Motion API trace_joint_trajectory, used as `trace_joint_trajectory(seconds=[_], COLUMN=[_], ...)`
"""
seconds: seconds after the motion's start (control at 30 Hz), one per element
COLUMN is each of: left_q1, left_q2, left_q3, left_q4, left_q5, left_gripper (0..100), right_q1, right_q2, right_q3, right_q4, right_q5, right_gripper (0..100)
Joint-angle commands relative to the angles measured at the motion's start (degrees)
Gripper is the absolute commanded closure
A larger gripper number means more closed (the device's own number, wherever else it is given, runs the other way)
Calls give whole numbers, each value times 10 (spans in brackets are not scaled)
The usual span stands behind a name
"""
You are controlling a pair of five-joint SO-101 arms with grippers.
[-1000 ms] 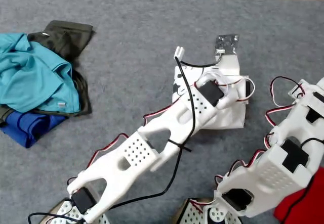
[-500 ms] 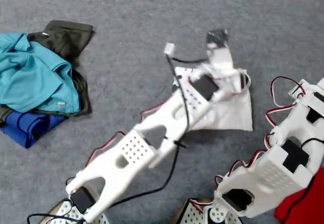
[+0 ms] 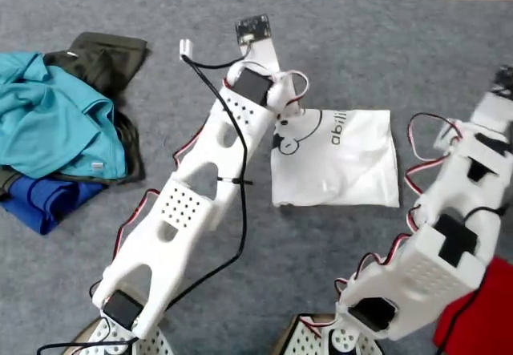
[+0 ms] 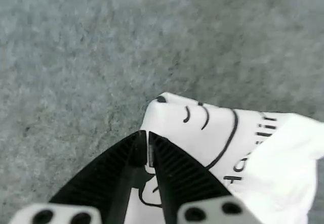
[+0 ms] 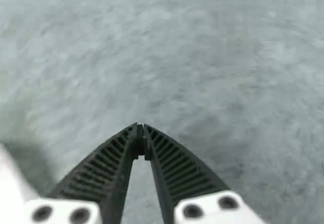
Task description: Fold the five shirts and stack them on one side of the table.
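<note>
Folded white shirt (image 3: 345, 163), both pincers clenched.
At its corner, left gripper (image 4: 147, 142), grasp unclear; right gripper (image 5: 140, 133) over grey table (image 5: 202, 57); red shirt (image 3: 485, 327) cut off.

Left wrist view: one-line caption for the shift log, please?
Left gripper, jaws closed, at a corner of the folded white shirt on the grey table.

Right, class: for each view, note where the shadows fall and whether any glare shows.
High view: even light, no glare; a soft shadow lies on the table along the near edge of the white shirt. Left wrist view: the shirt is bright, but its black lines stay clear. Right wrist view: one dark shadow patch lies on the table beside the right gripper.
</note>
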Motion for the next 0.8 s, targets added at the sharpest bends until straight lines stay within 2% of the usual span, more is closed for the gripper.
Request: trace_joint_trajectory(seconds=[0.0, 0.1, 0.27, 0.37, 0.53, 0.77], left_q1=[0, -13, -30, -29, -43, -89], left_q2=[-2, 0, 6, 7, 38, 41], left_q3=[-6, -6, 2, 27, 86, 57], left_q4=[-9, -11, -20, -30, -105, -70], left_q5=[23, 59, 61, 61, 62, 58], left_gripper=[981, 981, 981, 981, 981, 981], right_q1=[-43, -74, -145, -195, -234, -277], right_q2=[-46, -76, -87, -84, -46, 68], right_q3=[-54, -99, -156, -171, -172, -216], right_q4=[76, 193, 363, 425, 430, 433], right_q5=[62, 120, 209, 258, 299, 296], right_gripper=[995, 995, 995, 995, 995, 995])
